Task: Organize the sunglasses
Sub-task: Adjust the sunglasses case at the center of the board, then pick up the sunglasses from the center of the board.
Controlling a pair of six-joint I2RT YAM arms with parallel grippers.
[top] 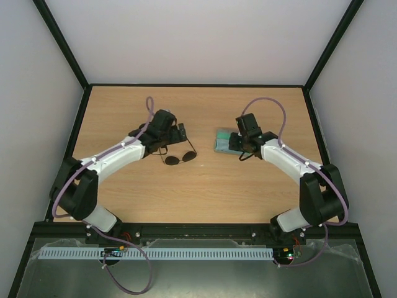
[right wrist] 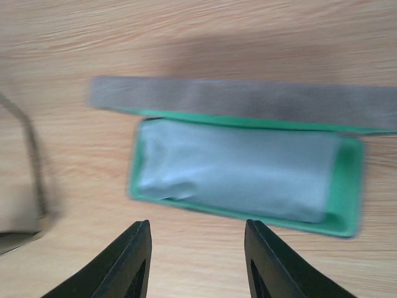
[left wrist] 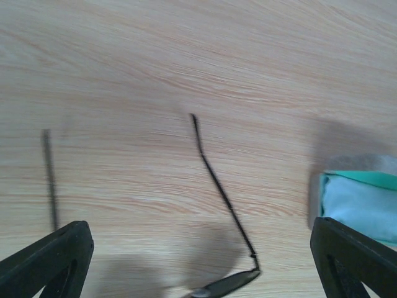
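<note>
The sunglasses (top: 179,158) lie on the table left of centre, round dark lenses toward me and thin temple arms spread away. My left gripper (top: 180,133) hovers over the temple arms, open and empty. In the left wrist view one temple arm (left wrist: 220,189) runs between the wide-open fingers (left wrist: 53,261) down to a lens (left wrist: 226,285); the other arm (left wrist: 49,180) lies at the left. My right gripper (top: 236,141) is open and empty, just at the near side of the open grey case (top: 222,141).
The case (right wrist: 347,186) has a green lining, its grey lid (right wrist: 248,99) laid flat behind it. A blue-grey cloth (right wrist: 242,167) lies inside. The case corner also shows in the left wrist view (left wrist: 360,198). Black frame posts edge the wooden table (top: 205,198).
</note>
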